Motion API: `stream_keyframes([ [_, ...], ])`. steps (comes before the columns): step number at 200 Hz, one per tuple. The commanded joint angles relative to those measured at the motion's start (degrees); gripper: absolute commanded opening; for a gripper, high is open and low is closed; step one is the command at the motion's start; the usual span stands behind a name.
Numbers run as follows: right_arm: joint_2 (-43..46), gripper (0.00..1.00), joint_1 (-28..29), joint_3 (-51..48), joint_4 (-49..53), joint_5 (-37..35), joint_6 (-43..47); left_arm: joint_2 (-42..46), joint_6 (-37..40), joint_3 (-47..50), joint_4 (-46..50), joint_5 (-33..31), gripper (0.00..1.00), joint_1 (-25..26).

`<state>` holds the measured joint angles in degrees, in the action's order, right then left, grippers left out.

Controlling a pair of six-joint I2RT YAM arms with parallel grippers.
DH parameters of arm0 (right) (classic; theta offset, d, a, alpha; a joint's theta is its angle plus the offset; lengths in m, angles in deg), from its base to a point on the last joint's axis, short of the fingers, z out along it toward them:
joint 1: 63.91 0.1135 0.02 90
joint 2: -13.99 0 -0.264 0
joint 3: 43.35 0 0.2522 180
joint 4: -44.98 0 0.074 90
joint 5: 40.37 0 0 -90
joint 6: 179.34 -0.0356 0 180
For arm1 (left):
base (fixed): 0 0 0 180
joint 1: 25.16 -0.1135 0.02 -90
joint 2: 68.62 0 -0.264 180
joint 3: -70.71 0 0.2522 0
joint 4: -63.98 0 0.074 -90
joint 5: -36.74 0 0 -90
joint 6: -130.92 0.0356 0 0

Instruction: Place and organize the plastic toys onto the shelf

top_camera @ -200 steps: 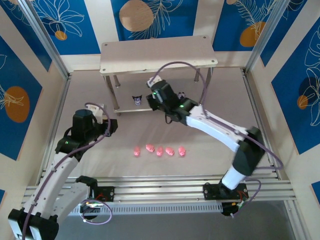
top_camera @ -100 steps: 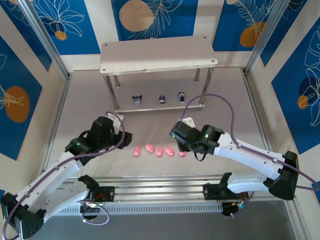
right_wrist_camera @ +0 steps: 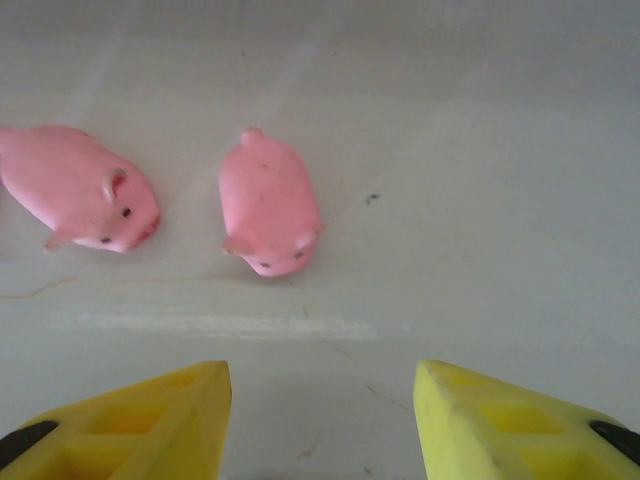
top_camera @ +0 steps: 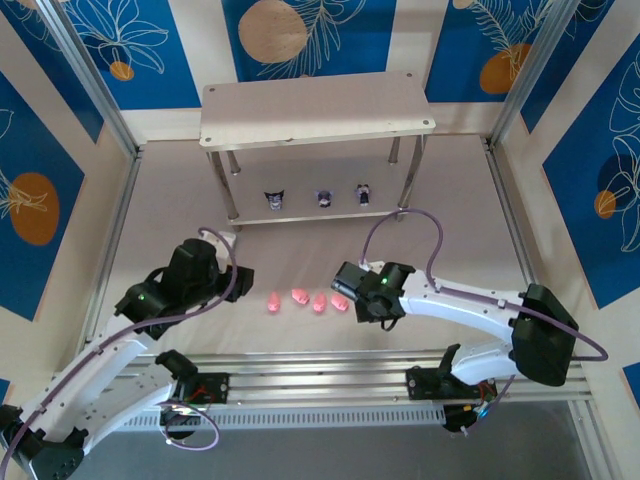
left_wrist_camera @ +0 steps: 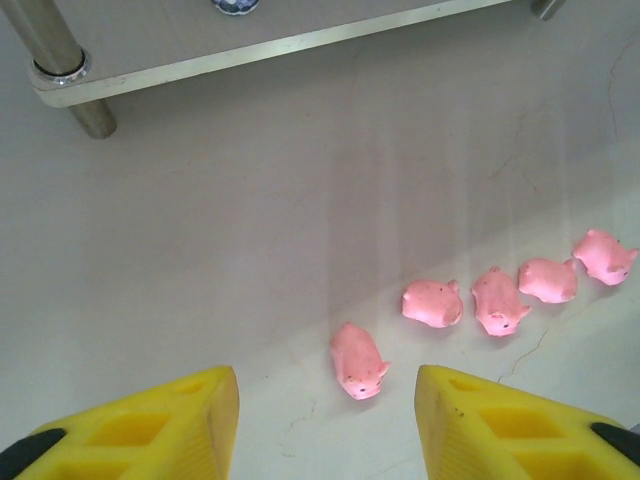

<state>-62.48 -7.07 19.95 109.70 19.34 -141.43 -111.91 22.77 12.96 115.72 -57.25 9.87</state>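
**Shelf and toys.** The shelf [top_camera: 315,105] stands at the far side of the table [top_camera: 450,230]. Three dark figurines [top_camera: 323,197] stand in a line on the shelf's lower board. Five pink pigs [left_wrist_camera: 497,300] lie in a row on the table in front of the shelf, well apart from it.

**Right gripper** [right_wrist_camera: 322,400]: jaws wide, nothing held. It hangs low over the end of the row nearer the shelf's right legs. The end pig [right_wrist_camera: 268,205] lies just ahead of the fingers, left of the gap's centre line. The neighbouring pig [right_wrist_camera: 80,188] is near it.

**Left gripper** [left_wrist_camera: 325,410]: jaws wide, empty, behind the end of the row nearer the shelf's left legs.

**Judgement.** The step in hand appears to be the right arm's pick of the end pig.
- Shift sideways until the pig sits midway between the fingers, then lower.
- Close across its flanks, not head to tail.
- Keep the finger on that side clear of the neighbouring pig.
- The toy is small and rounded, so an off-centre grip would probably squeeze it out.
- The shelf's top board looks the likely destination
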Motion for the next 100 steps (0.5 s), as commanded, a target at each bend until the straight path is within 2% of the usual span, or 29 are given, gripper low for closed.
stream_keyframes([
  [1, -1.3, 0.52, -2.0, -1.2, -4.1, 2.7, 1.7, -0.1, -0.3, -1.5, 0.6, -1.4, 0.51, 0.1],
  [43, -4.9, 0.52, -5.2, -1.7, -8.0, 5.4, 4.3, -1.6, 0.6, -2.0, 0.0, -1.9, 0.52, 0.1],
  [100, -9.8, 0.5, -6.8, -1.1, -10.3, 7.0, 5.9, -3.6, 1.8, -2.8, -1.0, -2.3, 0.52, 0.0],
])
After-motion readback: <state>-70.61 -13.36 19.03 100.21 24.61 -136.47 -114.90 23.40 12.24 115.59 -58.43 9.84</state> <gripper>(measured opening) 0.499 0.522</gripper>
